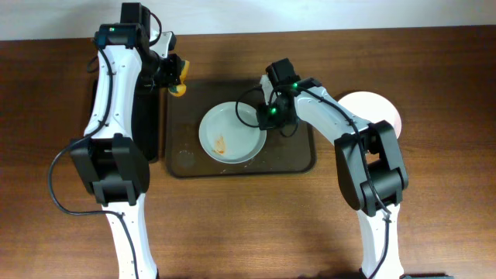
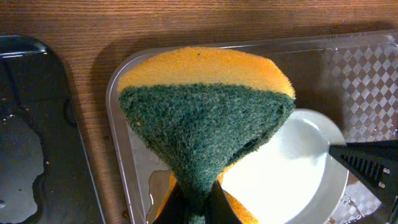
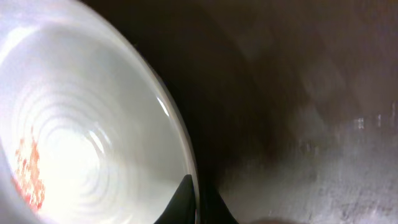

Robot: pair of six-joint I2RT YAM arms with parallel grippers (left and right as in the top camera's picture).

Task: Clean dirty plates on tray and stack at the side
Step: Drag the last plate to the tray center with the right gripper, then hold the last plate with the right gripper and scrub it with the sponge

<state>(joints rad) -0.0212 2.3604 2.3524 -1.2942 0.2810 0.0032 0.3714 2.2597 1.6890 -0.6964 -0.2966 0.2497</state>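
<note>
My right claw point(image 3: 196, 204) is pinching the right rim of the smeared plate point(image 1: 231, 128) on the tray point(image 1: 296, 153), so the plate lies to that claw's left, and my left claw point(image 2: 198, 208), clamped on the sponge point(image 2: 205, 118), hangs just beyond the plate's opposite side, nearer the smear point(image 1: 221, 144).

Table point(image 1: 232, 225): dark reddish-brown wood, grain running along its length, fills nearly whole overhead view. Top smooth, with slight sheen and darker streaks in grain. In left wrist view, same wood seen close, grain lines clear. Beyond table's far edge: narrow pale strip point(image 1: 325, 14), plain off-white; wall or floor, cannot tell. Light even, from above table; soft, short shadows on table top.
</note>
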